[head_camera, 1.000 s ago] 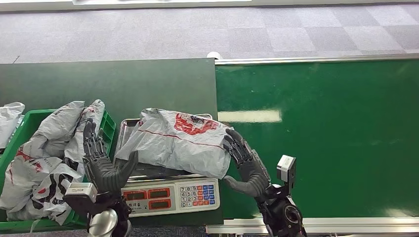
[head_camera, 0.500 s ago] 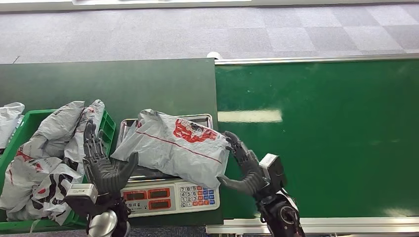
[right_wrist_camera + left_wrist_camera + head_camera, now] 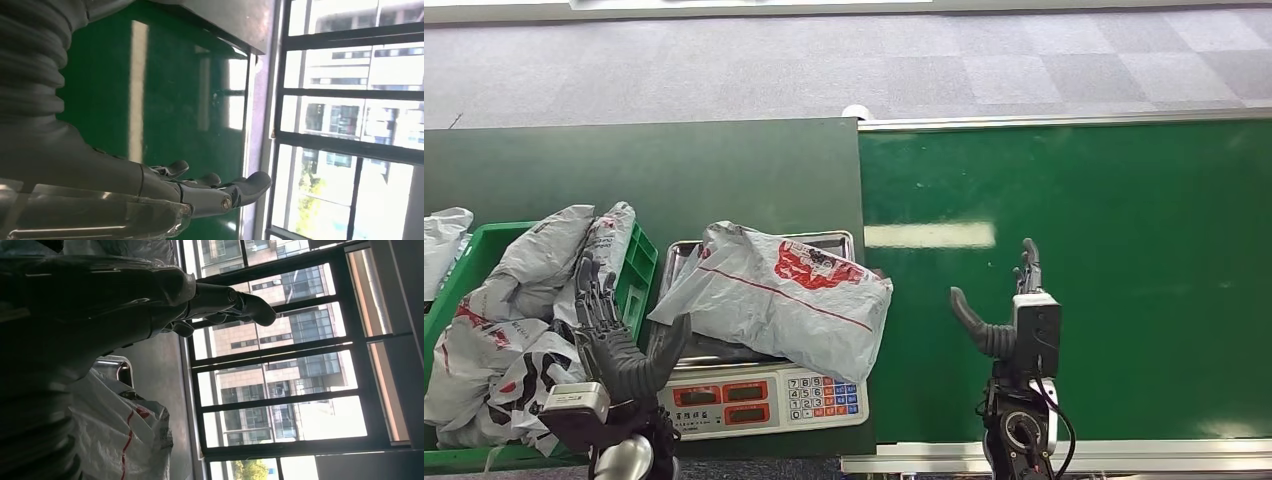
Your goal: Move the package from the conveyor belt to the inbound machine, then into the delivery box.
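Observation:
A grey plastic package [image 3: 779,295] with red print lies across the steel pan of the scale [image 3: 769,392], its right end hanging over the pan's edge toward the green conveyor belt [image 3: 1114,260]. The same package [image 3: 120,435] shows in the left wrist view. My left hand [image 3: 619,345] stands open just left of the package, between it and the green crate [image 3: 639,262], fingers up and holding nothing. My right hand [image 3: 1014,320] stands open over the belt, well to the right of the package, with fingers straight and empty; in the right wrist view its fingers [image 3: 210,187] stretch out above the belt.
The green crate holds several grey bagged parcels [image 3: 519,300]. The scale's keypad and red displays [image 3: 764,395] face me at the near edge. A dark table top [image 3: 644,170] lies behind the scale; the belt's metal rail [image 3: 1064,122] runs along the far side.
My right hand has let go of the package's right end and swung right over the belt. The package settled on the scale pan. My left hand shifted slightly left.

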